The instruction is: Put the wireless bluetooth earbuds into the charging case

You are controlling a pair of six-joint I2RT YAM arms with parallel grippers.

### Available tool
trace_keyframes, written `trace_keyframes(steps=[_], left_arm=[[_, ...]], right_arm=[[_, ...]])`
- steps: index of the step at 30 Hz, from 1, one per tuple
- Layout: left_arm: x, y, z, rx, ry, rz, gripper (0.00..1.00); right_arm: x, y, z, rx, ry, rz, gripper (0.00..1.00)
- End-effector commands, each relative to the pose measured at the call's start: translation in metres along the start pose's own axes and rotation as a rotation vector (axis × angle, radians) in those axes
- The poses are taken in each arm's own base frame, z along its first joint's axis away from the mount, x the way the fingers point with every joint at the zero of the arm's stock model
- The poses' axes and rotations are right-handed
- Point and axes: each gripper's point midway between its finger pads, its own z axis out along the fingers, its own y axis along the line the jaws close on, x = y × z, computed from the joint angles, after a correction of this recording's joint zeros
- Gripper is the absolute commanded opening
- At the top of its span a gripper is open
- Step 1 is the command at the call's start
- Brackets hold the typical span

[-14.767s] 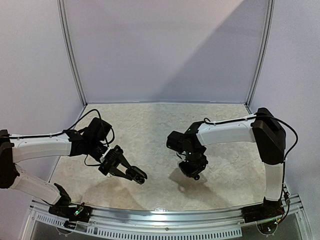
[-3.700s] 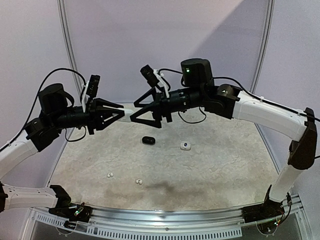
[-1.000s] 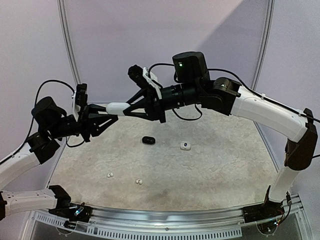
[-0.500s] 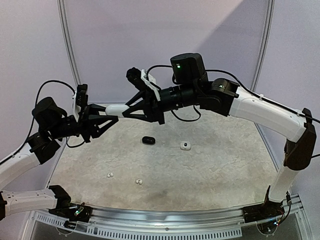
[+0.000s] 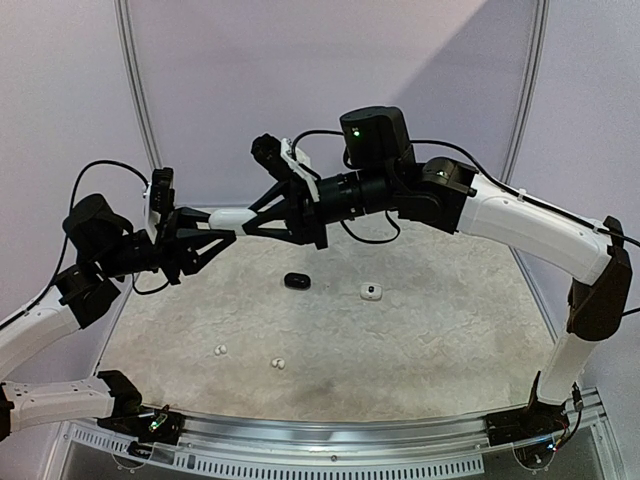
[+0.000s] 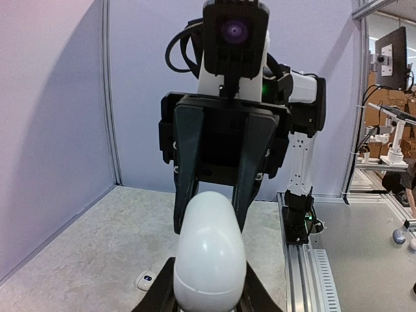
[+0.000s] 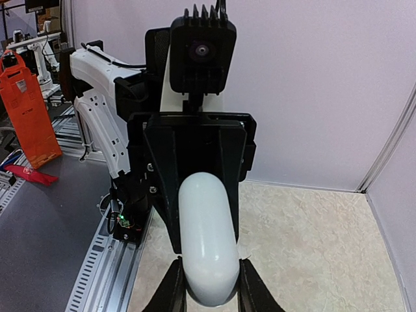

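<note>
**Case clamped at both ends**

Since 1 second ago the right gripper (image 5: pixel 250 225) has crept slightly left. Mottled beige table (image 5: pixel 450 330), lilac walls (image 5: pixel 330 90). It and the left gripper (image 5: pixel 228 232) each pinch 1 end of the white charging case (image 5: pixel 230 216), up-left of the black case (image 5: pixel 295 281), its long axis running horizontally between them. White earbuds (image 5: pixel 219 350) lie on the table, nearer the arm bases than the black case.

Top view: high behind near edge of tabletop (image 5: pixel 450 330), looks down and forward over all of it. Left wrist: close, near level, faces right gripper (image 6: pixel 211 224) head-on. Right wrist: close, faces left gripper (image 7: pixel 205 240) head-on. All three share case (image 6: pixel 209 260) between grippers, plus part of tabletop.
</note>
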Motion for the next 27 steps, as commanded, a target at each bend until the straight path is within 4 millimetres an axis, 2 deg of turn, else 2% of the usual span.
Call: trace_keyframes(steps=[1,3,5,6,8,11,13,14,20,27], left_arm=[[0.003,-0.011,0.002,0.057,0.004,0.001,0.23],[0.003,-0.011,0.002,0.058,0.004,0.001,0.18],[0.003,-0.011,0.002,0.056,0.003,0.001,0.04],[0.003,-0.010,0.001,0.053,0.003,-0.001,0.00],[0.003,-0.009,0.001,0.045,0.003,-0.002,0.00],[0.004,-0.008,0.001,0.036,0.009,0.012,0.00],[0.008,-0.007,0.001,0.028,0.021,0.029,0.00],[0.008,-0.007,0.001,0.028,0.023,0.037,0.00],[0.011,-0.012,0.001,0.055,0.037,0.088,0.00],[0.026,-0.015,-0.002,0.069,0.101,0.294,0.00]], right_arm=[[-0.010,-0.004,0.003,0.013,-0.032,-0.018,0.00],[-0.011,-0.004,0.002,0.014,-0.035,-0.020,0.00],[-0.012,-0.004,0.002,0.014,-0.038,-0.020,0.00],[-0.013,-0.004,0.001,0.017,-0.038,-0.022,0.00],[-0.010,-0.007,0.003,0.032,-0.028,-0.017,0.03],[-0.003,-0.013,0.004,0.066,0.000,0.003,0.34],[0.001,-0.014,0.006,0.068,0.009,0.008,0.44],[0.001,-0.015,0.007,0.070,0.010,0.009,0.46],[0.008,-0.020,0.013,0.090,0.039,0.008,0.47],[0.011,-0.029,0.016,0.126,0.058,0.023,0.46]])
